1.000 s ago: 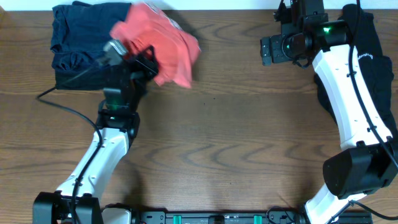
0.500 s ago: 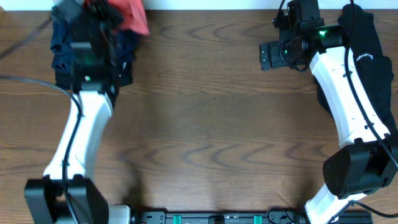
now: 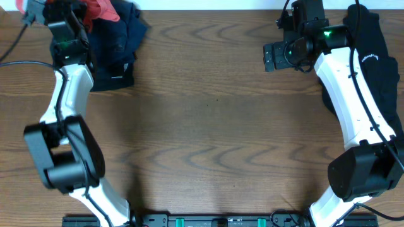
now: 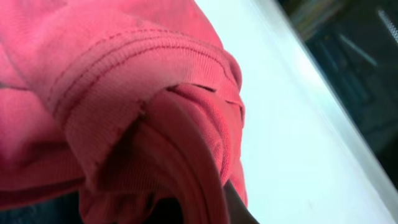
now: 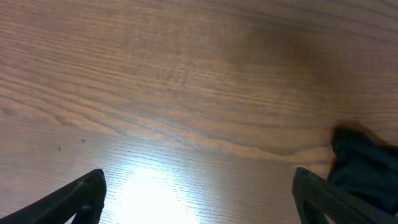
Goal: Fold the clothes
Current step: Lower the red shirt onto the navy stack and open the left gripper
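Note:
The coral-red T-shirt (image 3: pixel 101 7) is bunched at the far left corner of the table, over a pile of dark navy garments (image 3: pixel 117 44). My left gripper (image 3: pixel 76 14) reaches into that corner and is shut on the T-shirt. In the left wrist view the red fabric (image 4: pixel 124 93) fills the left half of the frame and hides the fingers. A black garment (image 3: pixel 372 57) lies at the right edge, under my right arm; it also shows in the right wrist view (image 5: pixel 367 168). My right gripper (image 3: pixel 273 55) is open and empty above bare wood (image 5: pixel 199 196).
The wooden table (image 3: pixel 214 126) spreads between the two arms. A white surface (image 4: pixel 298 124) lies past the table's far edge, right behind the red shirt. A black cable (image 3: pixel 19 53) trails from the left arm at the left edge.
My left gripper has swung from the middle left to the far left corner, carrying the coral-red T-shirt up over the navy pile. The right arm has barely moved.

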{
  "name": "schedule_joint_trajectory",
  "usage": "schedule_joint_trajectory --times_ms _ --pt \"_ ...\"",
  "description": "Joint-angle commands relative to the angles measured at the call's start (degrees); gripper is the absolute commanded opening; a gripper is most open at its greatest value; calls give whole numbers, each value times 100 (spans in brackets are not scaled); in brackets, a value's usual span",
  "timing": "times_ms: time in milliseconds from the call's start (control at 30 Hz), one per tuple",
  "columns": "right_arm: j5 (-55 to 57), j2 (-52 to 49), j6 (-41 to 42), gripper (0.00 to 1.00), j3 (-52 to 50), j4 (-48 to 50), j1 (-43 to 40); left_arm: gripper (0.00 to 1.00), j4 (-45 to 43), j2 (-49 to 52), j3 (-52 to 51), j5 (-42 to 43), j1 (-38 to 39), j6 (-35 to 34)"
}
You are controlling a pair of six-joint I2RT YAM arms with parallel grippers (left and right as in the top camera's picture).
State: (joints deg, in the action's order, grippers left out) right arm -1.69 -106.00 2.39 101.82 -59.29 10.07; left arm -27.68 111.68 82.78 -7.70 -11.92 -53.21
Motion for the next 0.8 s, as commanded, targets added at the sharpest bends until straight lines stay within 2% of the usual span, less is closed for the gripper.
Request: schedule_joint_trajectory --times_ms 0,233,533,633,767 --pt "-26 -15 79 93 -31 -7 -26 6 -376 282 240 216 -31 -763" --pt "-26 -15 81 93 -31 -7 -26 6 -227 1029 1139 577 -66 -1141" --pt "-26 -17 181 94 -31 109 -26 6 101 1274 1314 608 -70 -1182" --pt "-31 -17 192 94 -31 142 -26 6 319 1274 1314 1075 -79 -1185" --pt "-83 -17 232 94 -31 107 -26 6 1272 1272 1314 1853 -92 -1182"
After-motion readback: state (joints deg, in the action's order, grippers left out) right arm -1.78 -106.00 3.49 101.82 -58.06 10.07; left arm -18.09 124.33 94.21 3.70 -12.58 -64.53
